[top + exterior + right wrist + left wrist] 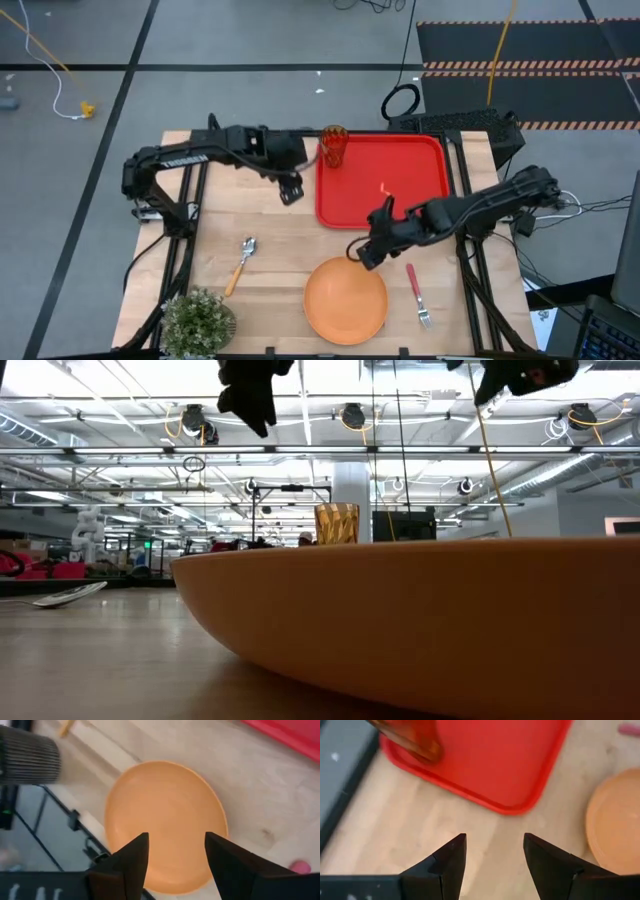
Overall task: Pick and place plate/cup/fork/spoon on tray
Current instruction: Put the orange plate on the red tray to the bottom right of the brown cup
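The red tray [400, 190] lies at the table's far middle. The amber cup [333, 146] stands upright in its far left corner. The orange plate [345, 298] lies flat on the table near the front edge. The red-handled fork [416, 292] lies to the plate's right, the yellow-handled spoon [240, 262] to its left. My left gripper [291, 190] is open and empty just left of the tray. My right gripper [362, 255] is open and empty above the plate's far edge; the plate also shows in the right wrist view [165, 815].
A small potted plant [197, 320] stands at the table's near left corner. Bare wood lies between the spoon and the tray. A black mat lies behind the tray at the table's far right.
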`<state>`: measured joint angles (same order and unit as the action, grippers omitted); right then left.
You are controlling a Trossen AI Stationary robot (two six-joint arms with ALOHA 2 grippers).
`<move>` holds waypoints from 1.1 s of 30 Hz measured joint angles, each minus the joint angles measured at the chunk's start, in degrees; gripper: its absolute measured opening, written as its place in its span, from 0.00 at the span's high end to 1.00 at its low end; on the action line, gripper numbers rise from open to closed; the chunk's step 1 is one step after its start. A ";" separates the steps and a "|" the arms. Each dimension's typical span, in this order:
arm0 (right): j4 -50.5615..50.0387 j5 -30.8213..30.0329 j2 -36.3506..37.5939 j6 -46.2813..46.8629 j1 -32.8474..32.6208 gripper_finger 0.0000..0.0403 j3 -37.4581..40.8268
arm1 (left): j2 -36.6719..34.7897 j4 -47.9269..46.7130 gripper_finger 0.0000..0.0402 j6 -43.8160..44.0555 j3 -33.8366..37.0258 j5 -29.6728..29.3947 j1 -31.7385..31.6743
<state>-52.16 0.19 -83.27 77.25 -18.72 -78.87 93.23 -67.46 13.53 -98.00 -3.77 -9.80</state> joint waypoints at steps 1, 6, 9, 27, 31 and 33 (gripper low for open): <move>0.00 0.08 -0.79 -0.38 -0.46 0.52 0.00 | 0.00 0.19 0.50 0.68 0.79 0.22 0.89; -0.45 0.51 -4.92 -3.28 -1.77 0.47 0.00 | -0.02 0.32 0.50 2.17 2.67 0.57 5.16; -0.58 2.82 -6.96 -4.41 -1.81 0.43 0.99 | -0.04 0.53 0.50 2.55 2.69 0.55 7.07; 29.05 10.51 -8.82 5.38 -0.74 0.32 26.01 | -0.04 1.20 0.50 6.33 2.69 0.44 12.27; 32.16 10.52 -8.82 7.51 -0.74 0.36 29.36 | -0.04 1.23 0.50 6.80 2.69 0.29 13.09; 32.48 10.48 -8.72 7.40 -0.74 0.40 30.05 | -0.04 1.23 0.50 6.81 2.69 0.29 13.40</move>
<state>-19.68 10.66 -91.99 84.65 -19.46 -48.83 93.19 -66.23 20.34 -95.31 -3.49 3.60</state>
